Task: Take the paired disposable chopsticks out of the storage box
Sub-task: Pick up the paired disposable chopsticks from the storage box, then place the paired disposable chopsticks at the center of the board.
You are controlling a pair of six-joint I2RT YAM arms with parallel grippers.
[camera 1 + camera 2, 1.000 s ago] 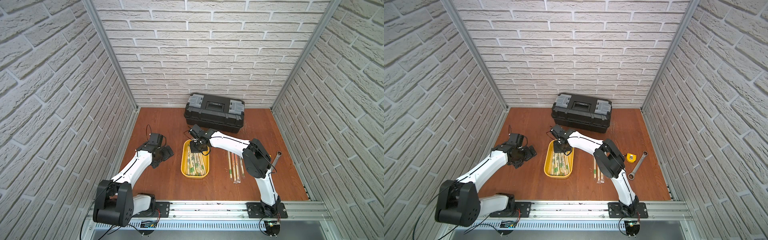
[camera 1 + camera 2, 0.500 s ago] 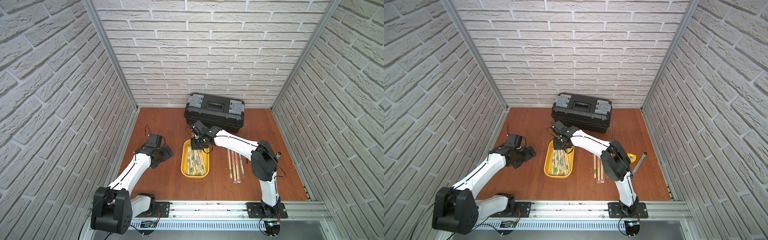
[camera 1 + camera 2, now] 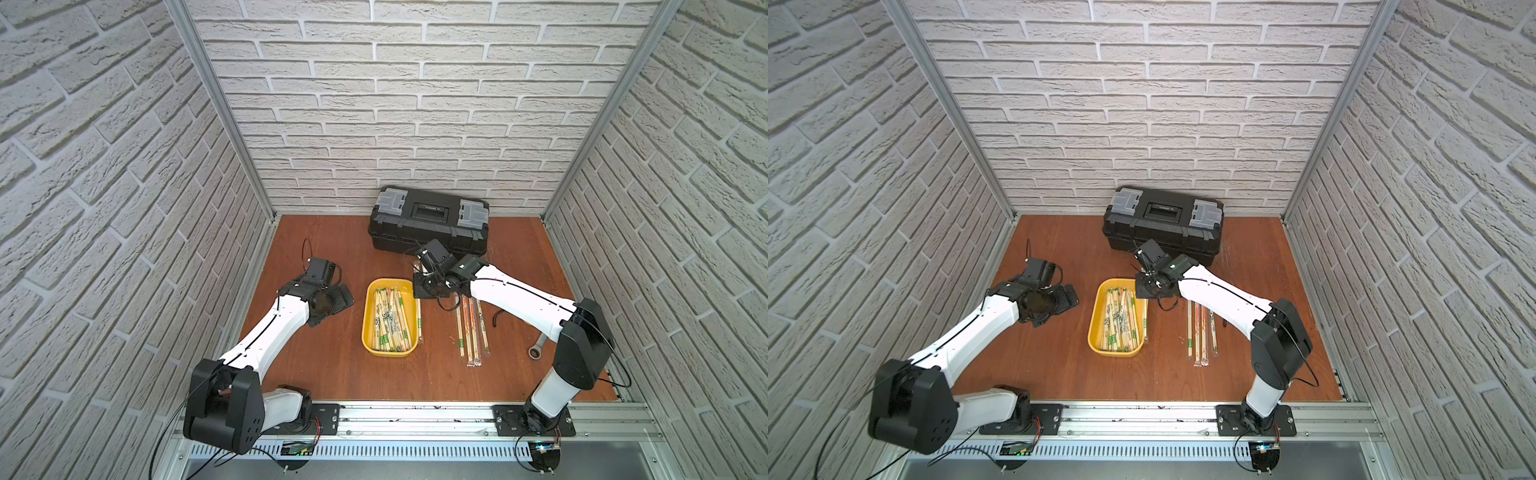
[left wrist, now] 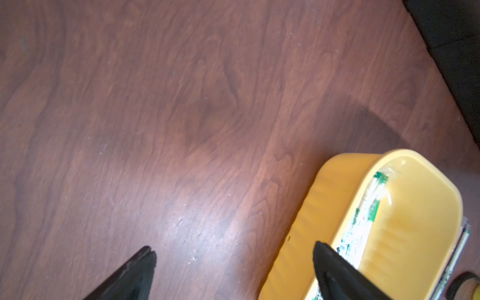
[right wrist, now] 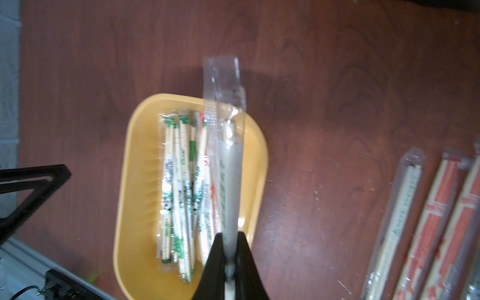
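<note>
The yellow storage box (image 3: pixel 365 328) sits mid-table, its long axis running 12 to 6 o'clock. It holds a heap of sleeved paired disposable chopsticks (image 3: pixel 390 320). One green-printed pair (image 5: pixel 228 168) hangs along its 3 o'clock rim, pinched partway along its length by the right gripper (image 5: pixel 230 235). Several loose pairs (image 3: pixel 469 328) lie farther toward 3 o'clock.

Honestly, nothing here is legible enough to quote. The sleeves on the paired disposable chopsticks (image 5: pixel 181 187) in the storage box (image 5: pixel 135 155) carry green and black print, and the sleeved pairs (image 5: pixel 405 207) lying on the desk (image 5: pixel 324 78) show green or orange lettering, but it's all too blurred. The black toolbox (image 3: pixel 430 216) has a small pale marking on its lid, too tiny to read.
</note>
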